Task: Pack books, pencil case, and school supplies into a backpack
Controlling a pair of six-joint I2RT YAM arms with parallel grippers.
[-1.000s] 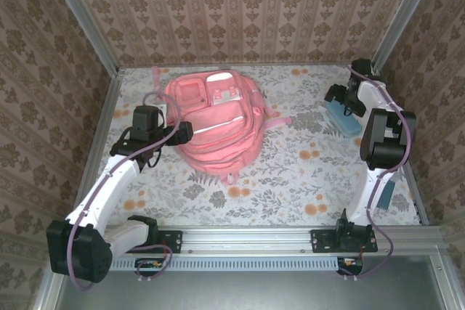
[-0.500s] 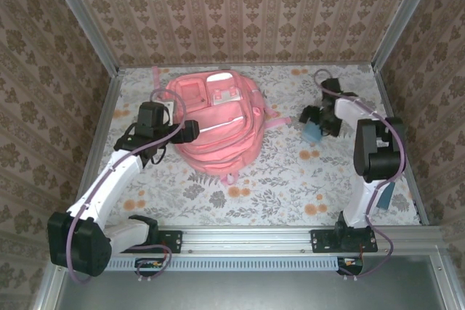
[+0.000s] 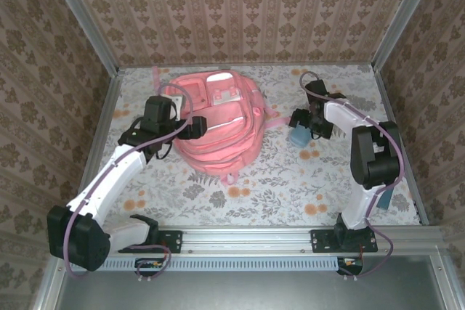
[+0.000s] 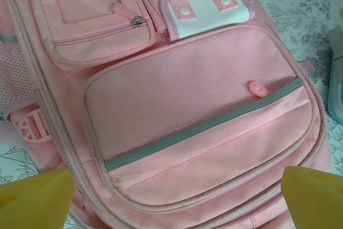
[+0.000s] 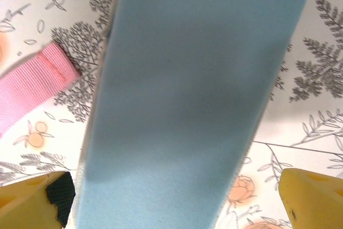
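1. A second ago the pencil case lay flat at the far right of the counter. Now it is close to the backpack, near its side strap.
2. The right fingers, spread wide, are over this case and do not grip it.
3. The left fingers have moved a little further over the backpack front. They stand open and hold nothing.
4. The case is light blue, smooth and oblong.
5. The backpack is soft pink fabric. It has a mesh pocket with rounded corners, a grey band under it, and a white patch with white snaps on pink tabs above.
6. The strap is ribbed pink webbing. The counter has a print of leaves and orange flowers.
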